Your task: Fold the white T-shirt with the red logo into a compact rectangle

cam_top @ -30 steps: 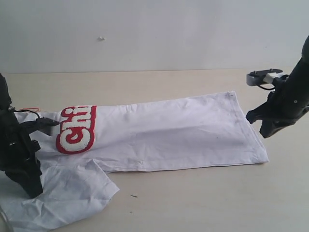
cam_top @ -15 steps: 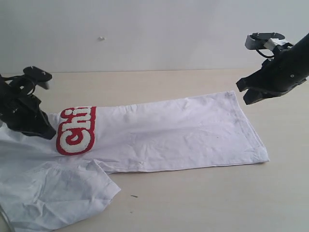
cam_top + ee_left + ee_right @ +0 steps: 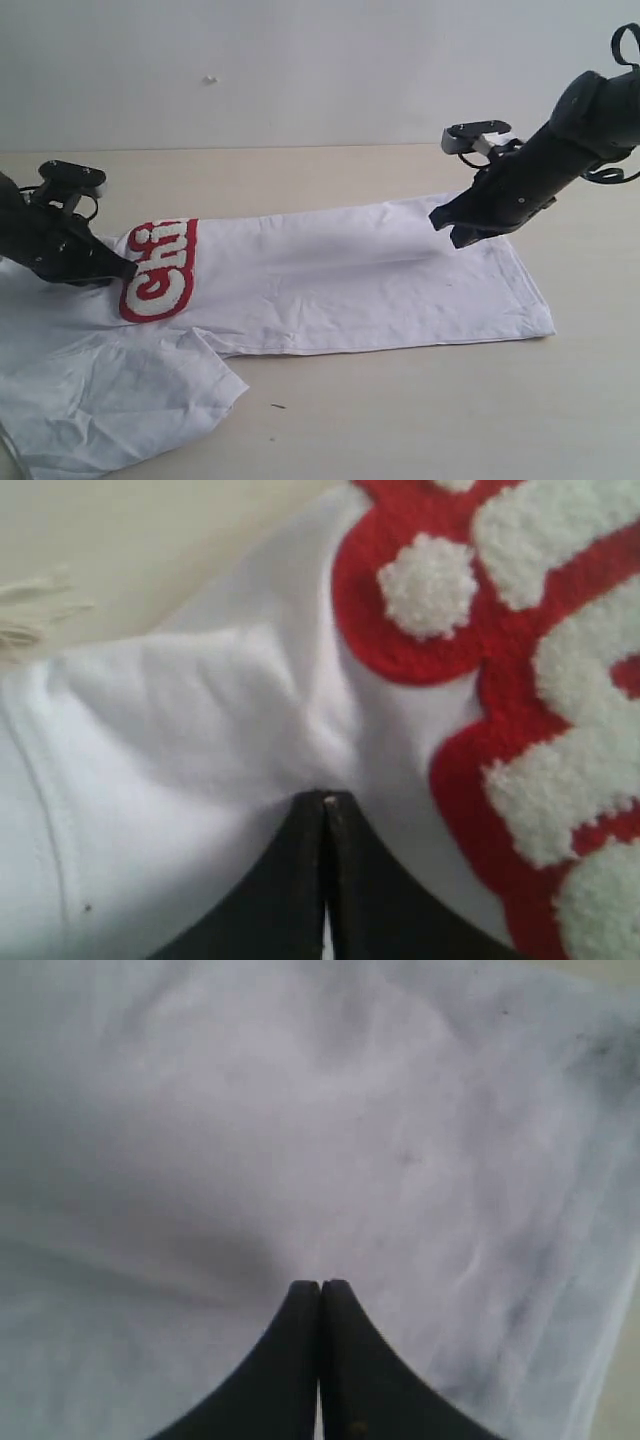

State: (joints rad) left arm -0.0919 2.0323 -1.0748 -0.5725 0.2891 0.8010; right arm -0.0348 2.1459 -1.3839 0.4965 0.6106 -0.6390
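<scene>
So on the worktop (image 3: 400, 420) there's one white T-shirt (image 3: 330, 280), lying flat as a long strip with the hem end toward the right. I'd call it roughly a third done. The far side looks folded in lengthwise, since the lettering is cut off at the edge. One sleeve (image 3: 130, 400) is flopped out at the near left and needs tucking, and then the strip has to be folded end over end.

There are two hands, both with fingers pressed together and nothing visibly pinched. The right hand (image 3: 452, 228) hovers over the hem corner, and the left hand (image 3: 122, 270) has its tip down on the cloth just beside the one red logo (image 3: 160, 270).
</scene>
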